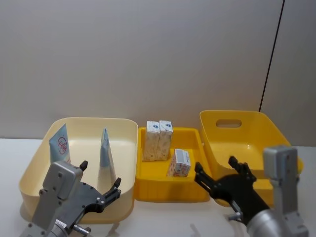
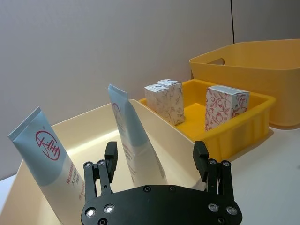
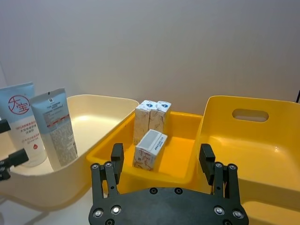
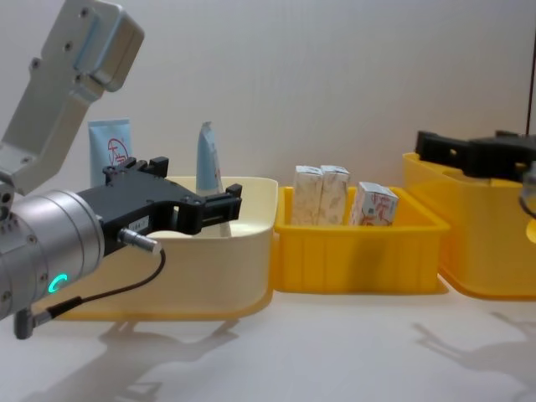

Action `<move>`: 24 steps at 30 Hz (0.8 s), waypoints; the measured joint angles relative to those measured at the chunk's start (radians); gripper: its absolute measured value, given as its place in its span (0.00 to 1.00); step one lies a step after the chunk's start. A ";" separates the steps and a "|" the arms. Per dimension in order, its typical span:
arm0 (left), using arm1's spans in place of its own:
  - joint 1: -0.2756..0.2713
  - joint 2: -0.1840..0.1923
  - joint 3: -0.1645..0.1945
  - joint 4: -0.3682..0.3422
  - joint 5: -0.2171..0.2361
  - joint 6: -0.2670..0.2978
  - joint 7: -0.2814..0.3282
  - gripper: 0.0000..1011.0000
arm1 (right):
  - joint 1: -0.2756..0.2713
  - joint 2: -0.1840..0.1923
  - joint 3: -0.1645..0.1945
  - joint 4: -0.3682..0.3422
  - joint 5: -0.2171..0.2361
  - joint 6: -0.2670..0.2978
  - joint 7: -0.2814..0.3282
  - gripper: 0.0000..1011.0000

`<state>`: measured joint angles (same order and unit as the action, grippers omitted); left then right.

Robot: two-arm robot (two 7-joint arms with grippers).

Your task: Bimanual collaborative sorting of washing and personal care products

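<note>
Two soft crimped tubes [image 1: 60, 143] lean in the smooth cream bin [image 1: 94, 120], three boxy cartons [image 1: 159, 139] sit in the yellow tray [image 1: 170, 195], and left gripper [image 1: 100, 174] and right gripper [image 1: 215, 165] hover open near the front rims.

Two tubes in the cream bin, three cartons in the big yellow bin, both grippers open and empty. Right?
One error: the cartons sit in the small yellow tray in the middle, not the big yellow bin, per the head view. Tubes in the cream bin, left gripper and right gripper open and empty: correct.
</note>
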<state>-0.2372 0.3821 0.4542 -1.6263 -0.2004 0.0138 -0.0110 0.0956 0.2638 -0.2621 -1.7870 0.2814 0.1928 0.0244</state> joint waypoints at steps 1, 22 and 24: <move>0.000 0.000 0.000 0.000 0.000 0.000 0.000 0.99 | 0.007 -0.005 -0.002 0.000 -0.001 0.011 -0.005 0.99; 0.000 0.000 0.000 0.000 0.000 0.000 0.000 0.99 | 0.173 -0.152 -0.039 0.075 -0.013 0.359 -0.123 0.99; 0.000 0.000 0.000 0.000 0.000 0.000 0.000 0.99 | 0.193 -0.166 -0.043 0.095 -0.012 0.398 -0.131 0.99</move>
<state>-0.2372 0.3821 0.4542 -1.6262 -0.2004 0.0139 -0.0110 0.2885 0.0980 -0.3051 -1.6917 0.2692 0.5905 -0.1070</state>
